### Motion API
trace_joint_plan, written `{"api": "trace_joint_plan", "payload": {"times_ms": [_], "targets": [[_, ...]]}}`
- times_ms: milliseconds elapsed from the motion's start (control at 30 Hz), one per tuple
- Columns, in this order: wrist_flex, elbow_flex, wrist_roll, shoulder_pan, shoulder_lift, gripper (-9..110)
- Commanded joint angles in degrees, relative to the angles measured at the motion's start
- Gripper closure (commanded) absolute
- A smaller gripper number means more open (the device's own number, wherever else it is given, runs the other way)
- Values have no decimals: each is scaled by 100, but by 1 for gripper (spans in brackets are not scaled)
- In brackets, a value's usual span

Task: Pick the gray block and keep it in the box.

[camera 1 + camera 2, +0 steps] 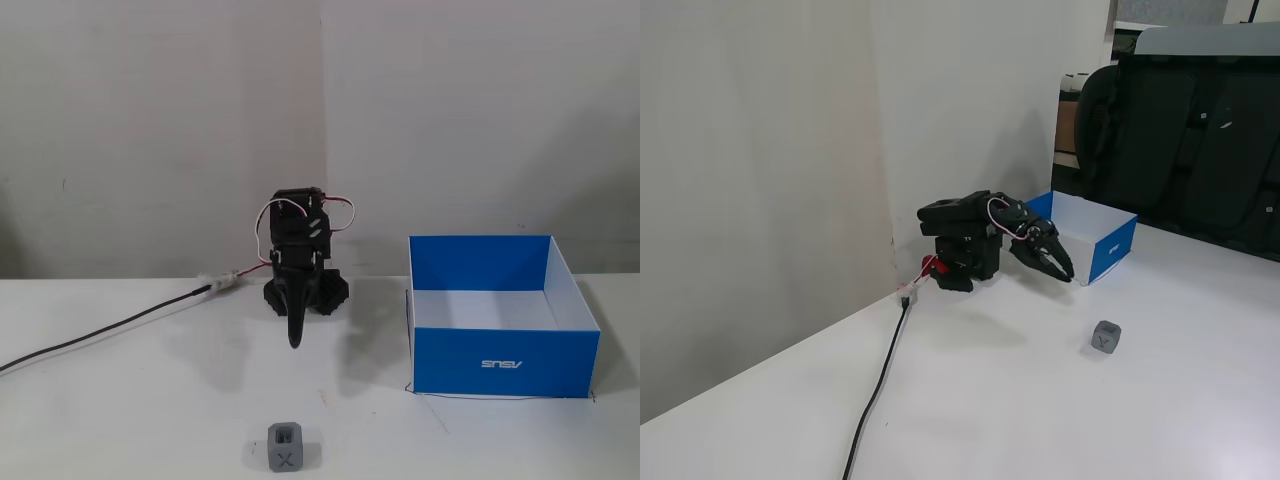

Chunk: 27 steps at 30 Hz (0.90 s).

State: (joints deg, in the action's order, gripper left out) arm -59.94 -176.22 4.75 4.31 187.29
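Observation:
The gray block (287, 447) is a small cube with a recessed top and an X on its front face. It sits on the white table near the front edge, and it also shows in a fixed view (1105, 338). The box (500, 362) is blue with a white inside and stands at the right, also seen behind the arm (1110, 246). My gripper (296, 338) reaches out in front of the arm's base, slanting forward and down, well behind the block and left of the box. Its jaws look shut and empty in both fixed views (1067, 274).
A black cable (110, 330) runs from the arm's base to the left across the table. A black office chair (1180, 130) stands beyond the table's far side. A white wall backs the table.

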Motion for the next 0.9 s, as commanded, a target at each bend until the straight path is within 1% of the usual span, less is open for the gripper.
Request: {"api": "trace_joint_plan", "payload": {"times_ms": [0,67,133,200,267,533,633,667,733,767,867], "targets": [[-290,888,-35,-9,888,101],[-483,1204,-70,-97,747,101],[-483,1600,-185,-167,193,101],[-413,1916,-246,-193,-492,101],[-281,2048,-246,-264,-773,101],[-255,3691,-580,-404,-3771,101],[-299,3841,-598,-413,-4263,101],[-308,3902,-606,-413,-4359,96],[-308,3955,-642,-431,-4412,93],[-325,3981,-642,-457,-4500,90],[-369,4263,-650,-571,-5247,84]]}}
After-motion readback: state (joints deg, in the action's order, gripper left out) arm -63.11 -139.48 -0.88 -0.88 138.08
